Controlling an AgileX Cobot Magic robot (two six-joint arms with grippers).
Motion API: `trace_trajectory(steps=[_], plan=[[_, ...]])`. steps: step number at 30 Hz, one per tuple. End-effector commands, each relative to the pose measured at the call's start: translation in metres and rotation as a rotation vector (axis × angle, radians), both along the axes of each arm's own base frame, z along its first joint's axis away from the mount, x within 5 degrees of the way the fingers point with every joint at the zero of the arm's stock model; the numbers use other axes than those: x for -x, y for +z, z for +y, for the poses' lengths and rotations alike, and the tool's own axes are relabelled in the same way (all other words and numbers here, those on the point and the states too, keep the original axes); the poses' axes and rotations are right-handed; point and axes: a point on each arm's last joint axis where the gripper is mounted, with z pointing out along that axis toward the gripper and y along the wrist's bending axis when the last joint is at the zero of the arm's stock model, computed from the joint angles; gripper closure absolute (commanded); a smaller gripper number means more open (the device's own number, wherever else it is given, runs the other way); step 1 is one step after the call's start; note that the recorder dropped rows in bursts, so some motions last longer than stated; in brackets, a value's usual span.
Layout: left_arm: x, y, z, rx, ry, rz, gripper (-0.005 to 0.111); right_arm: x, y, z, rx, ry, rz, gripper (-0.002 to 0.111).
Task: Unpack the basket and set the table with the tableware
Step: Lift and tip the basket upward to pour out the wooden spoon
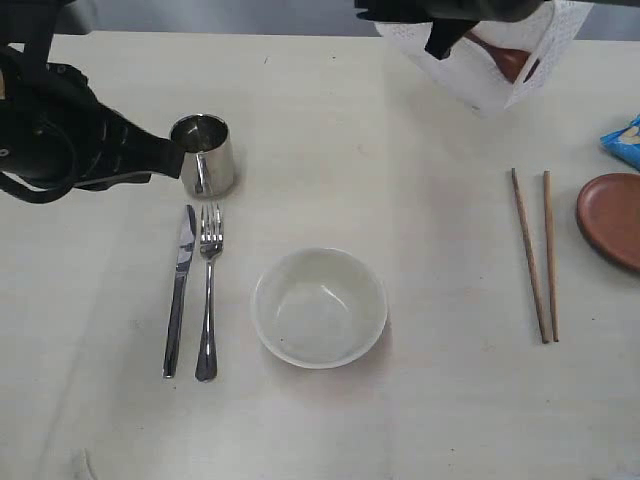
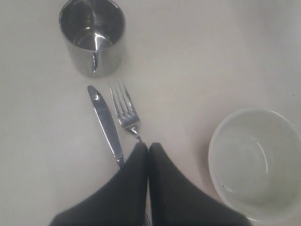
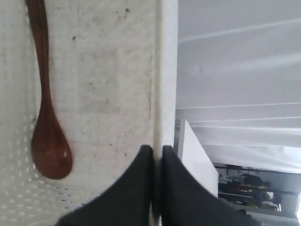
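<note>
My right gripper (image 1: 437,42) (image 3: 157,149) is shut on the rim wall of the white basket (image 1: 480,88) (image 3: 160,70), which hangs tilted at the far right. A reddish-brown spoon (image 1: 506,58) (image 3: 47,141) lies inside it. On the table (image 1: 420,200) sit the steel mug (image 1: 205,152) (image 2: 92,35), knife (image 1: 180,290) (image 2: 106,125), fork (image 1: 208,290) (image 2: 126,113), cream bowl (image 1: 318,308) (image 2: 256,162), two chopsticks (image 1: 530,255) and brown plate (image 1: 612,218). My left gripper (image 1: 172,152) (image 2: 148,147) is shut and empty, beside the mug and above the cutlery.
A blue snack bag (image 1: 622,142) lies at the right edge, just behind the plate. The left arm's black body fills the far left of the exterior view.
</note>
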Motion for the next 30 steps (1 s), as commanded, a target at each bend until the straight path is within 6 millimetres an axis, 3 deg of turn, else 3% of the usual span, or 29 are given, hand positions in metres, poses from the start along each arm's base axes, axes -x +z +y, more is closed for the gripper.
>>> trace_trajectory(steps=[1,5,9,20,23,25,27,30], plan=[[0.001,0.003,0.000,0.014,-0.006,-0.012,0.107,0.009,0.002,0.010,0.041,0.046,-0.026,0.109],[0.002,0.002,0.000,0.014,-0.009,-0.005,0.107,0.004,0.004,-0.003,-0.049,-0.028,-0.018,0.109],[0.001,0.003,-0.001,0.022,-0.014,-0.009,0.107,0.011,0.007,0.003,0.057,0.047,-0.075,0.109],[0.001,0.003,-0.001,0.019,-0.018,-0.010,0.107,0.013,0.007,0.001,0.033,0.035,-0.080,0.109],[0.001,0.003,-0.001,0.024,-0.016,-0.010,0.107,0.024,0.001,0.014,0.008,0.056,-0.023,0.109],[0.001,0.003,-0.002,0.025,-0.018,-0.014,0.107,0.026,-0.001,0.021,0.094,0.117,-0.064,0.109],[0.002,0.002,-0.001,0.014,-0.023,-0.002,0.107,0.018,-0.005,0.012,0.142,0.111,-0.073,0.109],[0.002,0.002,-0.001,0.015,-0.023,-0.004,0.107,0.015,-0.013,-0.005,0.073,0.025,-0.004,0.109]])
